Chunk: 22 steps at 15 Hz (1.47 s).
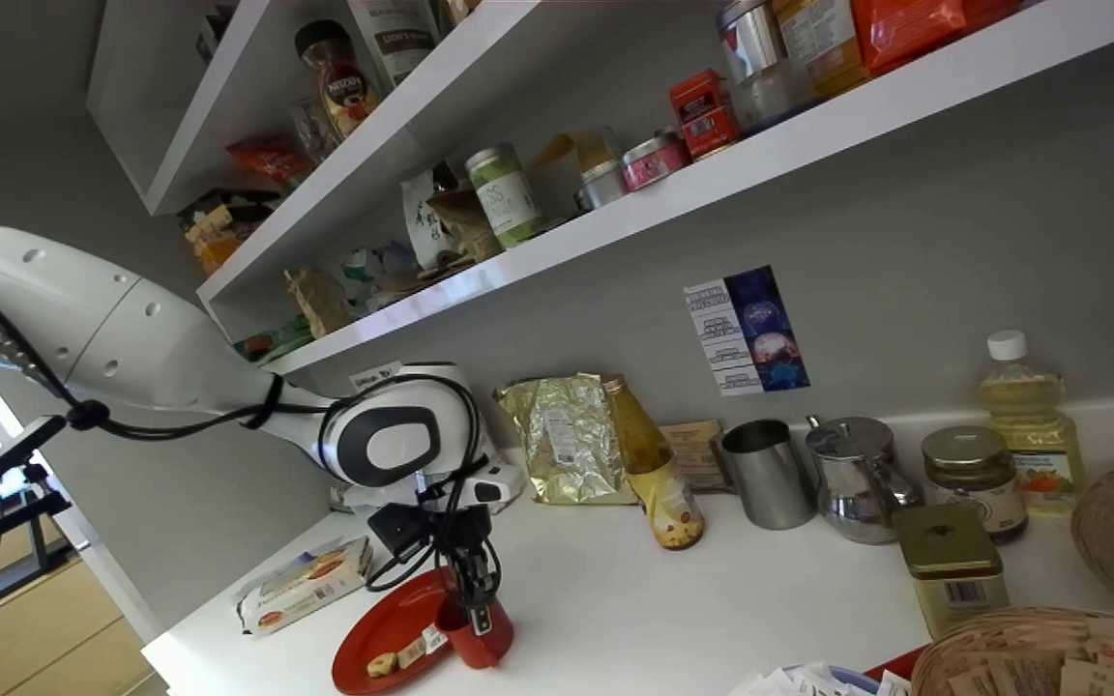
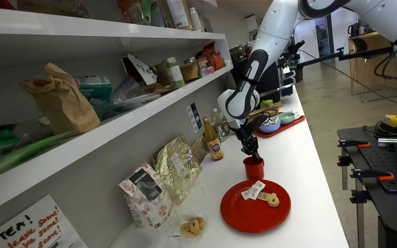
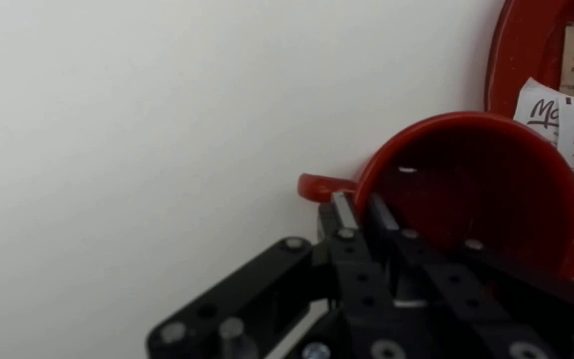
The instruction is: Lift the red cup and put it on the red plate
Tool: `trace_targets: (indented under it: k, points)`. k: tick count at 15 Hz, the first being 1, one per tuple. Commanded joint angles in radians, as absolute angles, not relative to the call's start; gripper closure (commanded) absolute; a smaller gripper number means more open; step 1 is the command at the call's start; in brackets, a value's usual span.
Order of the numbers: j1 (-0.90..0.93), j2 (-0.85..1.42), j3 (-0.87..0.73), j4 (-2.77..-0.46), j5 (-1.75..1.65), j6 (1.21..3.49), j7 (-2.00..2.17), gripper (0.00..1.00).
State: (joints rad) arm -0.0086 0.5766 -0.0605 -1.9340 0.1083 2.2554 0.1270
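Across the wrist view from the left, the white worktop (image 3: 167,124) comes first, then the handle (image 3: 323,187), at nine o'clock on the red cup (image 3: 481,194). Close beside that handle the gripper (image 3: 363,210) is clamped on the cup's wall, one finger inside the mouth and one outside. Such a one-sided hold could let the cup droop toward three o'clock once its weight hangs free, and the smooth wall may slide out if the squeeze is light. (Whether the base touches the worktop or hangs just above it, the views do not settle.)

Farther right, the cup's mouth overlaps the edge of the red plate (image 3: 513,62). In an exterior view the cup (image 2: 254,170) is roughly upright, right at the plate's twelve o'clock; carried over too low, it would probably snag the rim and shove the plate along. White packets (image 2: 255,189) lie near the plate's twelve o'clock, and a ring-shaped biscuit (image 2: 273,199) between two and three. Set down on either, the cup would likely rock or tilt when released; aiming nearer six o'clock looks safer.
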Motion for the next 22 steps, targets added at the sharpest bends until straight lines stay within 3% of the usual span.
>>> trace_targets:
  k: [1,12,22]
  points:
    - [-0.009,0.594,-0.063,-1.908,0.084,2.235,0.142,0.98]
    - [-0.030,0.468,-0.047,-1.913,0.107,2.240,0.109,0.98]
    - [0.066,0.426,0.042,-1.859,0.082,2.165,0.115,0.98]
